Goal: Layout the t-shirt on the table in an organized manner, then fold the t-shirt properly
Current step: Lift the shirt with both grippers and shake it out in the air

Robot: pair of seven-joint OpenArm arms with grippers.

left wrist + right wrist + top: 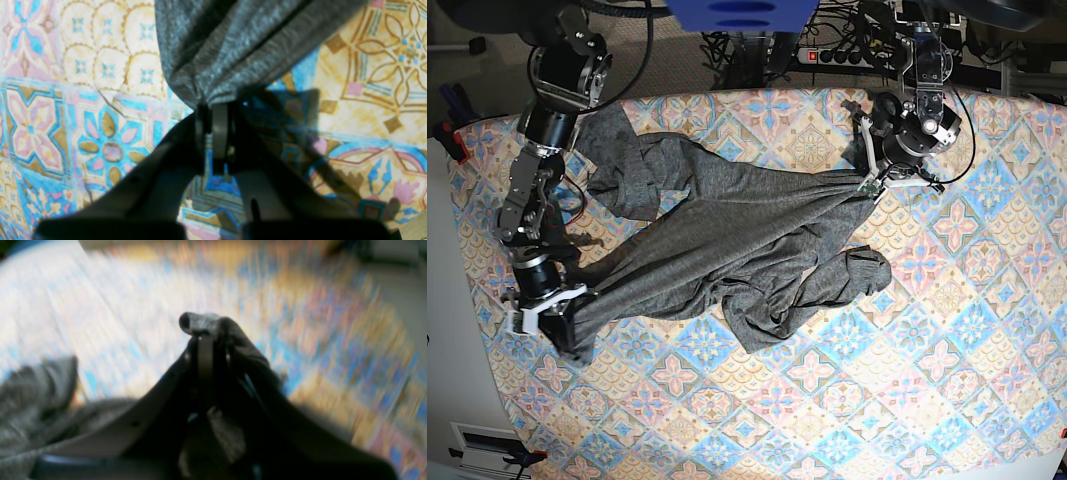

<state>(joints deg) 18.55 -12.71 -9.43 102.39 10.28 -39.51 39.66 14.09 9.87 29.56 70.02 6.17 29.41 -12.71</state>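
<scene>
On the table (pixel 987 330), across its far half, the t-shirt (pixel 727 230) is lying crumpled and stretched slantwise between my two arms, with one loose fold bunching toward the middle of the cloth. I am pinching a gathered edge of it in my left gripper (pixel 215 110), jaws pressed together on the grey knit, fabric fanning away from the tips. I am clamping another bunch in my right gripper (pixel 205 328), jaws together on the cloth at the table's edge; that wrist view is blurring heavily.
</scene>
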